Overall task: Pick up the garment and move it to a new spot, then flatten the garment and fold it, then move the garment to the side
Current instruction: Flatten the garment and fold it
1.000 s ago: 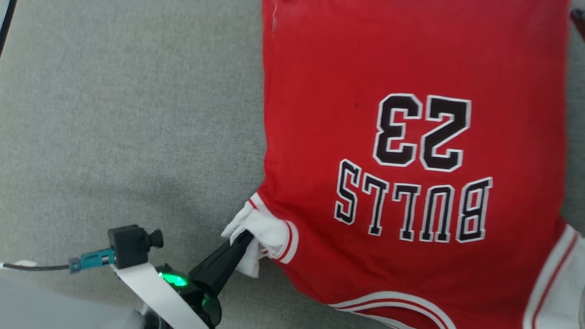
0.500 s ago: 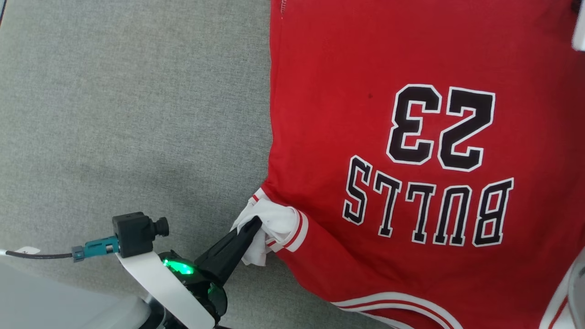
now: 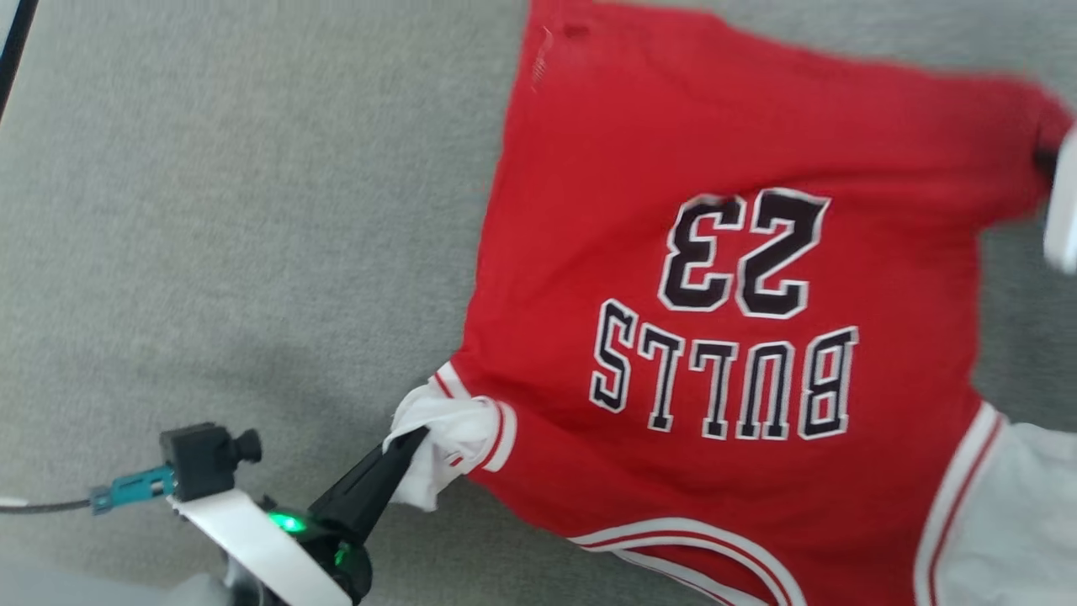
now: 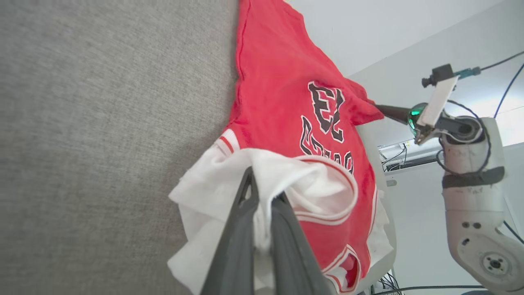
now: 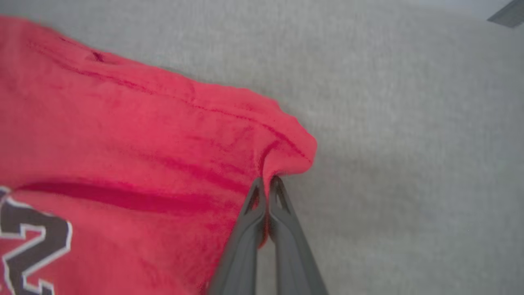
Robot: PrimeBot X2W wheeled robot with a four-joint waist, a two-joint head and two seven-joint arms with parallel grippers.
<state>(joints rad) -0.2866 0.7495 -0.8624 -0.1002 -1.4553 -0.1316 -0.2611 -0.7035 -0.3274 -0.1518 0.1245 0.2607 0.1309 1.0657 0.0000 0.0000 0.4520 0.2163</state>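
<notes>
Left claw clenched on the white sleeve, right claw pinching a red hem corner, the garment spread across the grey surface, and both bites look thin, so a hard tug could slip one free!

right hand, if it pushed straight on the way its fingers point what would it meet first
The garment: the right hand is shut on its red corner, so that bunched fold sits right at the tips. Beyond it lies the grey surface, though depth there is hard to judge.
</notes>
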